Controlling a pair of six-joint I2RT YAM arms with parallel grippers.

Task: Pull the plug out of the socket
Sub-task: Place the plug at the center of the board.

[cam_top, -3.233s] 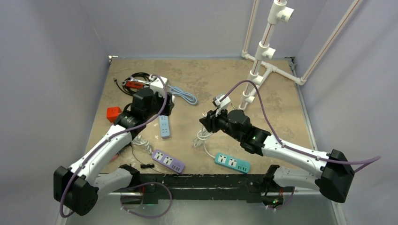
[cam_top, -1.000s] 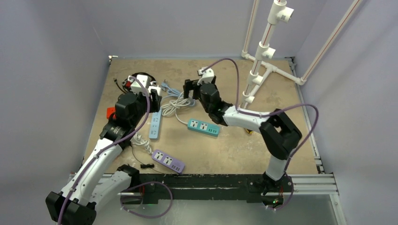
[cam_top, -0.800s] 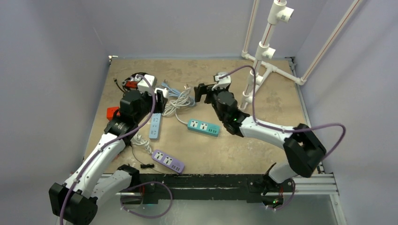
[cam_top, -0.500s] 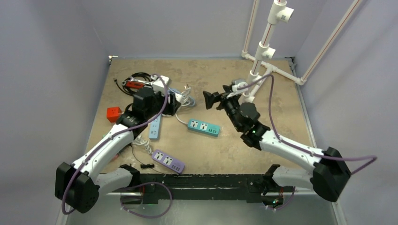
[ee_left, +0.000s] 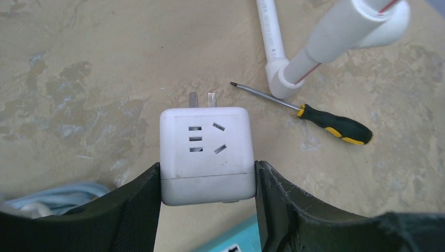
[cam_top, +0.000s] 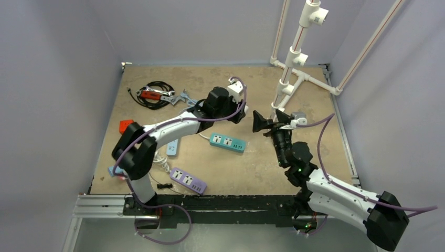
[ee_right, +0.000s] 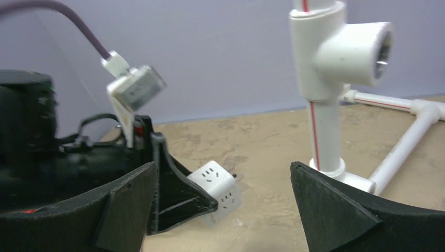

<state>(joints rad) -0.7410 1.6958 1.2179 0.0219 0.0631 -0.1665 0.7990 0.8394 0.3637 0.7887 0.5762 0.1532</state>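
The table (cam_top: 315, 157) is taken up at its far right corner by a white pipe frame (cam_top: 294, 58), and both arms are reached in toward its middle. The left gripper (ee_left: 207, 170) is closed on the white cube plug (ee_left: 205, 149), which is clamped by two opposite side faces, roughly at the middle of the table and a little toward the far edge, apparently clear of the surface. The right gripper (ee_right: 223, 164) is spread wide with nothing in it and is faced toward the plug from the side of the right edge, with a gap left between them. The teal power strip (cam_top: 227, 142) is laid flat just nearward of the plug and apart from it. The plug is close to a cube, so no long axis is marked; its direction is given by the prongs (ee_left: 201, 98), which are seen bare and are pointed away from the left wrist toward the foot of the pipe frame, across the mouth of the right gripper rather than into it. From this the plug is judged to be already out of the socket. A screwdriver (ee_left: 328, 122) is laid beyond the prongs, beside the frame
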